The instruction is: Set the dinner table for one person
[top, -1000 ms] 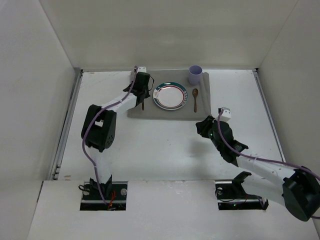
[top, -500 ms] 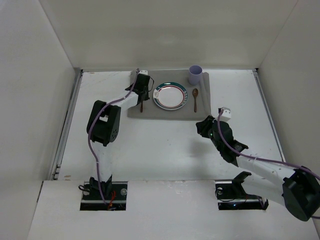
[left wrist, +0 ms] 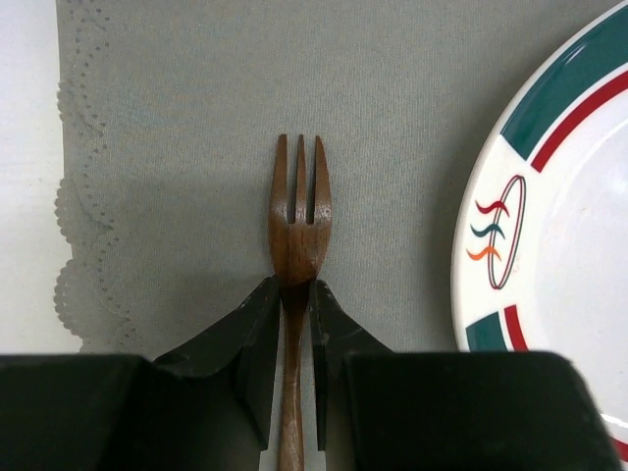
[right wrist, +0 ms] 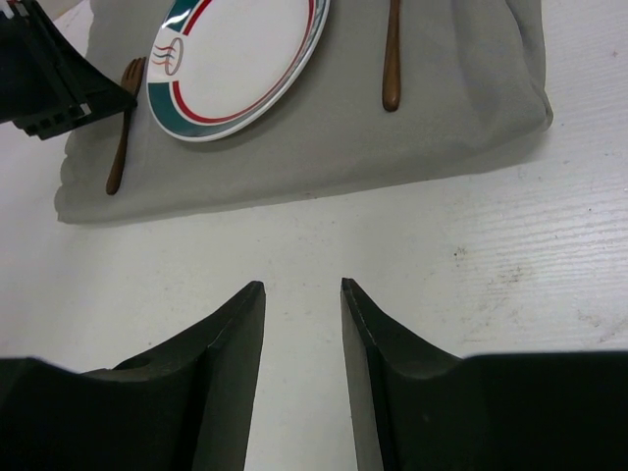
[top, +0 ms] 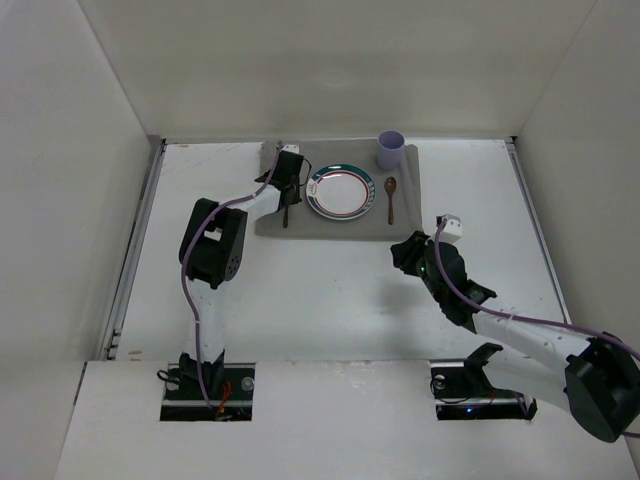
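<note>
From above, the dinner table (top: pixel 330 300) fills the floor of the view, a white top with metal rails down its sides. A grey placemat (top: pixel 410 212) lies at its far middle. On the mat sit a plate (top: pixel 341 191) with a green and red rim, a lilac cup (top: pixel 390 150) at the far right corner, a wooden spoon (top: pixel 390 198) just right of the plate and a wooden fork (top: pixel 285 215) just left of it. The left gripper (top: pixel 287 192) is down over the fork. The right gripper (top: pixel 402 250) hangs over bare table, near the mat's near right corner.

The left wrist camera looks straight down on the fork (left wrist: pixel 299 231), which lies flat on the mat with its tines pointing away. The two black fingers (left wrist: pixel 260 334) are clenched on the handle just below the head, one on each side – no clear gap shows. The mat's scalloped edge runs down the left (a strip of white tabletop beyond it), and the plate's rim curves in on the right, apart from the fork.

The right wrist camera shows its own fingers (right wrist: pixel 235 334) spread apart and holding nothing – only white table between them. Ahead lie the mat's near edge, the plate, the spoon and the fork.
</note>
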Robot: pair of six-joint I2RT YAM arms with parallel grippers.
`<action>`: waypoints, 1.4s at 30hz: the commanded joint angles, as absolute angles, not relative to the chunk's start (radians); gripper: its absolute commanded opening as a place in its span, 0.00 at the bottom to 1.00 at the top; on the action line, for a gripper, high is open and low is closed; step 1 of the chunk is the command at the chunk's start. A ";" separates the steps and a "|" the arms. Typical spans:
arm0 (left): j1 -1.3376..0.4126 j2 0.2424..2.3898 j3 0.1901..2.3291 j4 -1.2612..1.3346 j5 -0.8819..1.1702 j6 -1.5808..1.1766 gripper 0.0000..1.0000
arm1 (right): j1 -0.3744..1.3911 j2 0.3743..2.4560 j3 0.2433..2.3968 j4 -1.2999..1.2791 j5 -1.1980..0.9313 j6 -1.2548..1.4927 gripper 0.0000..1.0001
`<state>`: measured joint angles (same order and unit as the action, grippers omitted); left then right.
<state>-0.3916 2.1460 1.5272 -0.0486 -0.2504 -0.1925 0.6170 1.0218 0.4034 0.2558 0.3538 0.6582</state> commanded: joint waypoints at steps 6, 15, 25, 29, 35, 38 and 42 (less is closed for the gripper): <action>-0.397 2.143 1.552 -0.066 -0.262 -0.176 0.24 | 0.627 1.020 0.446 0.316 0.376 0.646 0.44; -0.400 2.021 1.499 -0.066 -0.302 -0.201 0.47 | 0.627 1.019 0.445 0.316 0.376 0.646 0.44; -0.444 1.666 1.304 -0.031 -0.331 -0.307 1.00 | 0.628 1.006 0.442 0.316 0.376 0.646 0.46; -0.467 1.501 1.142 0.003 -0.394 -0.360 1.00 | 0.630 1.006 0.442 0.316 0.376 0.646 0.46; -0.446 1.206 0.835 0.014 -0.417 -0.509 1.00 | 0.630 1.025 0.443 0.327 0.367 0.650 0.38; -0.426 1.050 0.691 -0.024 -0.423 -0.569 1.00 | 0.633 1.028 0.442 0.330 0.373 0.652 0.29; -0.392 0.847 0.520 -0.115 -0.472 -0.670 1.00 | 0.633 1.025 0.439 0.331 0.376 0.657 0.22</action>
